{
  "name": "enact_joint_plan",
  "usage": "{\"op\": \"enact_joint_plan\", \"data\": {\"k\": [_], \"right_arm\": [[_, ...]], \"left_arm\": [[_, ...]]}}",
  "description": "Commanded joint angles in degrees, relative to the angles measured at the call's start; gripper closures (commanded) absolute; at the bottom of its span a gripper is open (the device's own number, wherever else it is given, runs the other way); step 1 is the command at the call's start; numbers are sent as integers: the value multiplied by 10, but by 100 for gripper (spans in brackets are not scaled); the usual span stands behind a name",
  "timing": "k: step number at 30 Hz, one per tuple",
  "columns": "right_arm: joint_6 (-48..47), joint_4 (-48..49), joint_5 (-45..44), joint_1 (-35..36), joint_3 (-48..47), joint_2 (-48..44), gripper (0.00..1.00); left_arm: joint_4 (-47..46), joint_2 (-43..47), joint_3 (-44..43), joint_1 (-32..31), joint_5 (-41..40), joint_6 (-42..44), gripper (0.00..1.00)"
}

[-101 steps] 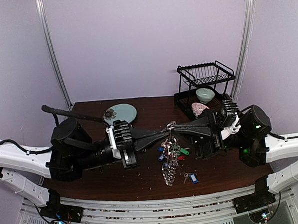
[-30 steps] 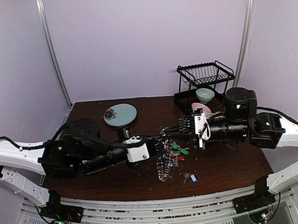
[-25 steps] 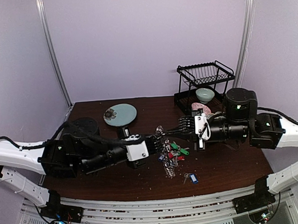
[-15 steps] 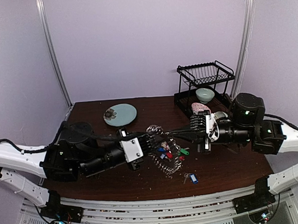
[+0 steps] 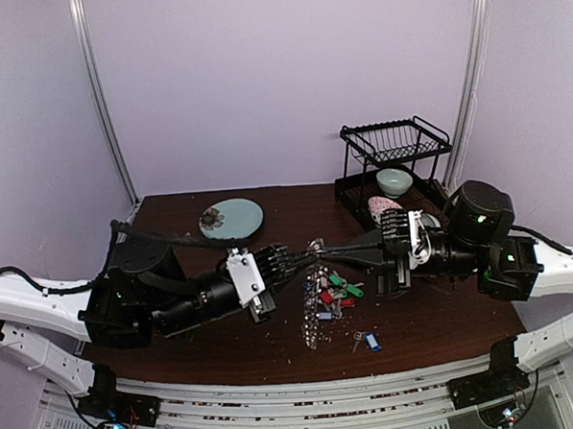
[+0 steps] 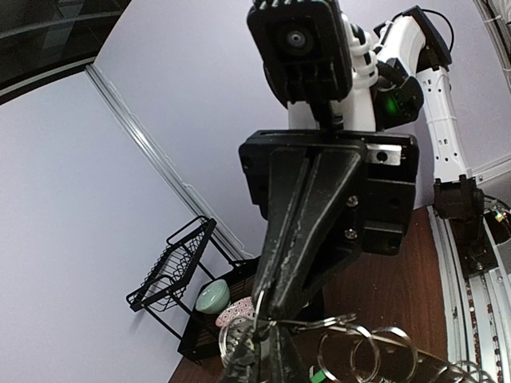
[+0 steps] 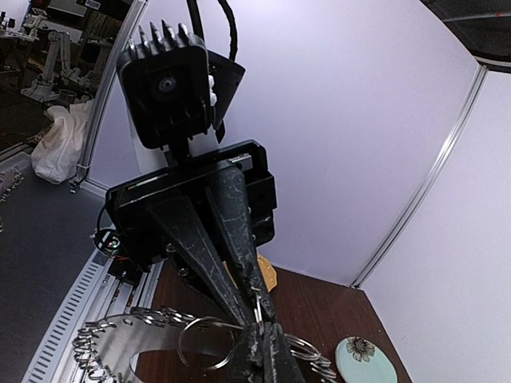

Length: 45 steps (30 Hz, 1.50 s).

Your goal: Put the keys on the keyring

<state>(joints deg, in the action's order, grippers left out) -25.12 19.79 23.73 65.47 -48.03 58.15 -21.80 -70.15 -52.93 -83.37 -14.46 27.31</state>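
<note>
The keyring (image 5: 316, 314), a chain of silvery rings and small keys, hangs from where both grippers meet tip to tip above the table's middle. My left gripper (image 5: 306, 256) reaches in from the left, shut on the keyring's top wire. My right gripper (image 5: 325, 249) reaches in from the right, shut on the same spot. Loose keys (image 5: 340, 287) with red, green and blue tags lie on the table beneath, and one blue-tagged key (image 5: 371, 342) lies nearer the front. In the left wrist view my gripper (image 6: 267, 351) faces the right fingers (image 6: 307, 215) over the rings (image 6: 351, 351). In the right wrist view my gripper (image 7: 263, 351) meets the left fingers (image 7: 231, 223).
A black dish rack (image 5: 394, 161) at the back right holds a green bowl (image 5: 394, 180) and a patterned bowl (image 5: 382, 208). A pale blue plate (image 5: 233, 218) sits at the back left. Crumbs are scattered over the brown table (image 5: 274, 345).
The meeting point of the two grippers has shifted a little right. The keyring, slung diagonally half a second ago, now hangs straight down. The left wrist has turned.
</note>
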Motion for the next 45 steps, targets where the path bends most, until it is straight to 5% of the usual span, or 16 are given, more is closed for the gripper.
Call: {"op": "enact_joint_plan", "data": {"k": [1,12,17,24,27,30,32,35,41,45], "right_arm": [[9,35,12,-2,0,-1,100],[-1,11,13,-2,-2,-2,100],[61,-39,-31,-35,-7,-21,73],[300,-138,23,-174,-10,-10,58],[368,-211,-34,-204,-4,8,54],[411,-338,-195,-207,-22,65,51],[442,-456,-281,-207,-46,121,52],[472,-528,-279,-202,-62,185,59],[508,-496,-234,-167,-12,215,61],[426,-431,-149,-130,25,231,63]], "left_arm": [[-44,-3,-4,-2,16,-13,91],[-34,-7,-4,-2,22,-6,100],[3,18,14,-2,-57,71,100],[79,71,45,-2,-63,222,100],[78,103,73,-2,-23,277,100],[82,119,90,-2,-9,301,100],[89,119,97,-2,-25,304,100],[88,129,115,-2,-35,288,100],[60,163,155,1,-33,267,100],[53,178,166,18,-7,232,100]]}}
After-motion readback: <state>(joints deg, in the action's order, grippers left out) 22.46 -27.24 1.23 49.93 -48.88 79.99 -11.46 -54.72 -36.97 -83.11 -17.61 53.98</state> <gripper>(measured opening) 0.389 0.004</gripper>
